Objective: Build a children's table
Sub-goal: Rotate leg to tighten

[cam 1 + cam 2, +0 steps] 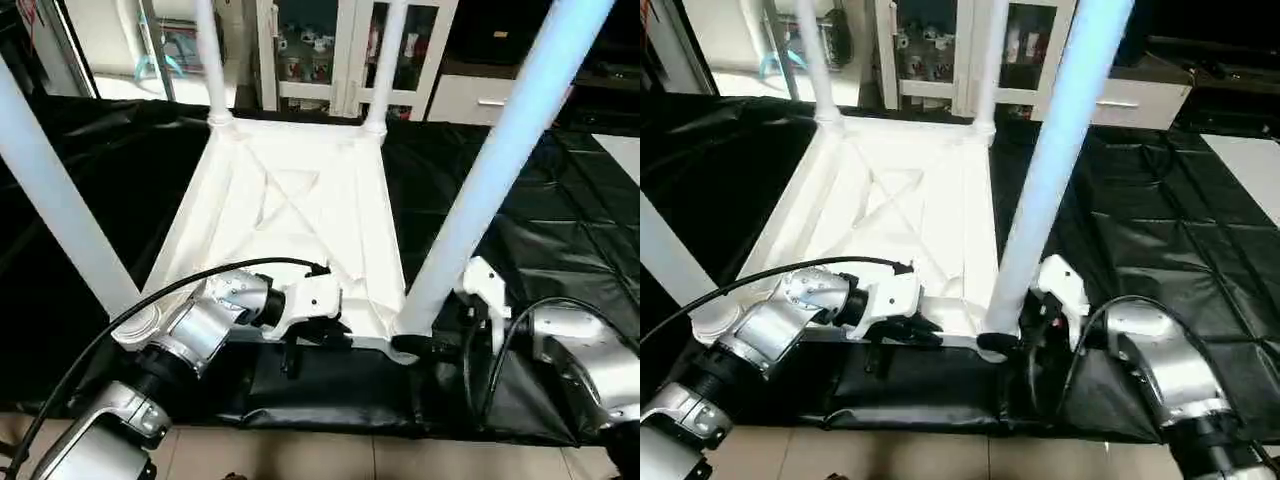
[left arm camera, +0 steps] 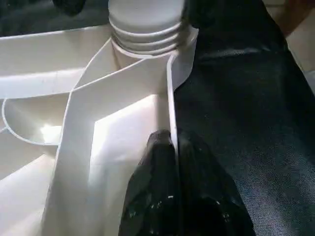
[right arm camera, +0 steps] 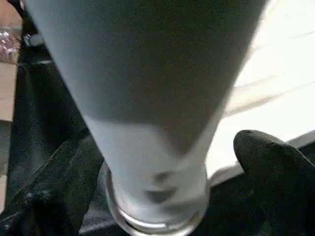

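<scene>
Currently upside down on the black sheet [image 1: 560, 220]: the children's table [image 1: 300, 215], ribbed underside up, all four legs seated upright in the corner sockets. Near-right leg [image 1: 500, 160] rising from the near-right corner socket; near-left leg [image 1: 60, 200] from the near-left corner; far-left leg [image 1: 208, 60] and far-right leg [image 1: 385, 65] at the far corners.

Left gripper [image 1: 300, 345] positioned at the near edge of the top, between the two near corners. Fingers [image 2: 157, 196] pressed together on the thin rim wall of the top (rim caught between the two black pads, as seen in the left wrist view).

Right gripper [image 3: 162, 196] placed at the near-right corner, straddling the base of the near-right leg. Fingers [image 3: 275, 172] spread wide, one on each side of the leg, standing off from its surface; no contact visible.

Beyond the far edge of the sheet: white cabinet [image 1: 340, 50] with glass doors.
</scene>
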